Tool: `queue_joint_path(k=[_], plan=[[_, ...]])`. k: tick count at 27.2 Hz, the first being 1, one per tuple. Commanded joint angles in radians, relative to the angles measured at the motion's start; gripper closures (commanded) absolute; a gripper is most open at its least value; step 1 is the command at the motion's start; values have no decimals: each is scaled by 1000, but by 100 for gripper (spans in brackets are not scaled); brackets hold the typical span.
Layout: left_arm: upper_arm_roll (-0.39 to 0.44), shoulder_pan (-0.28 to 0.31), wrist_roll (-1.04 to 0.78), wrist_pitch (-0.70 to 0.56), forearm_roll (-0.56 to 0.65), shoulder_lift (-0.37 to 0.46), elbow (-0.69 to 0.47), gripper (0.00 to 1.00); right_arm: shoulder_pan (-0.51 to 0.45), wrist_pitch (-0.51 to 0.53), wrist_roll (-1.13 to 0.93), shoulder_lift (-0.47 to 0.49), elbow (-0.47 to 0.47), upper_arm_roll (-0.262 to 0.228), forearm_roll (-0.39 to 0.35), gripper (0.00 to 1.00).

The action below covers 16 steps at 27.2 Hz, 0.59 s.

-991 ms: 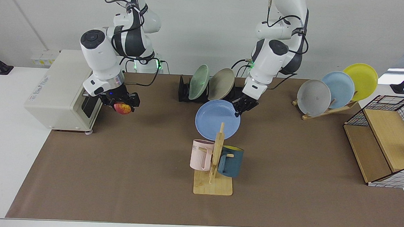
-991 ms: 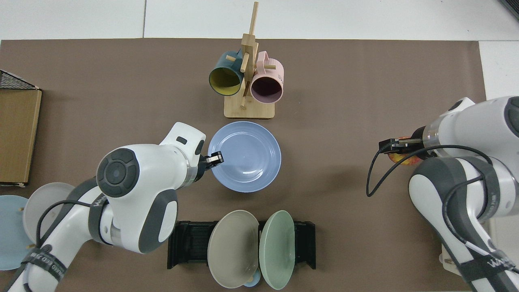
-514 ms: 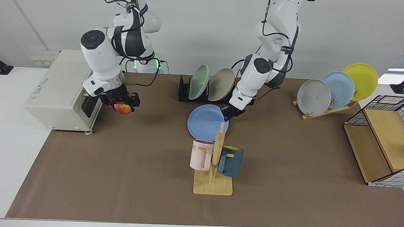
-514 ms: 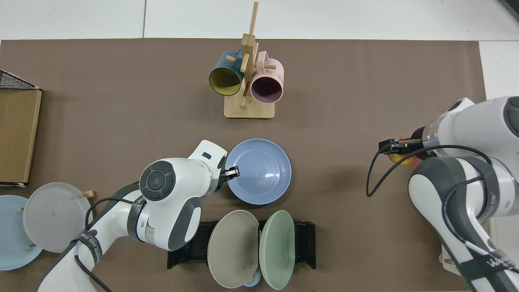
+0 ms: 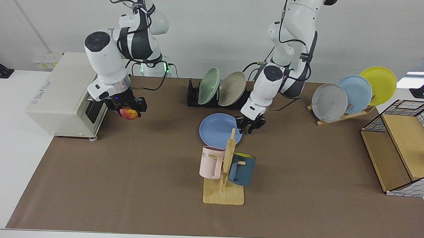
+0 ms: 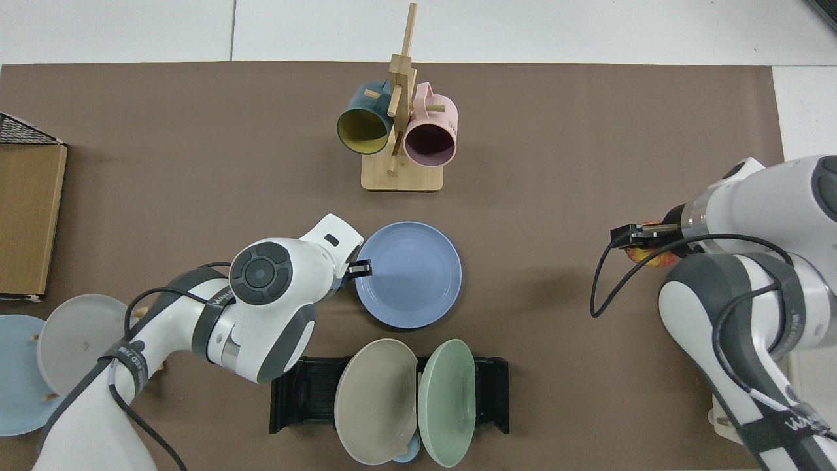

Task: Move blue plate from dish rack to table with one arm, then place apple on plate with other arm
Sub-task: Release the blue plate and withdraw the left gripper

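With my left gripper [image 5: 250, 127] open beside the plate [image 5: 217, 130] on the table [image 5: 123, 186], my right gripper [image 5: 128, 108], clamping the apple [image 5: 128, 113], should lower it gently at plate centre.

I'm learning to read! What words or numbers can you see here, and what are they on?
"WA...": only these letters read, on a strap on the arm that holds the apple.
Pink mug: dark letters near the rim, too small to read.
White box: a printed label on its side, too blurred to read.
Strap on the other arm: lettering too small to read.
Nothing else carries text.
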Motion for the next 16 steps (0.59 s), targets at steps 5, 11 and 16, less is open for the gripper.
queue_joint_path(k=[5, 11, 16], plan=[[14, 57, 150, -456, 56, -39, 260, 0, -5, -17, 18, -4, 0, 7, -16, 100], [141, 44, 297, -719, 48, -117, 420, 0, 10, -17, 73, -4, -7, 13, -15, 100], [220, 41, 350, -797, 49, -191, 466, 0, 90, -2, 192, -2, -3, 26, -15, 100]])
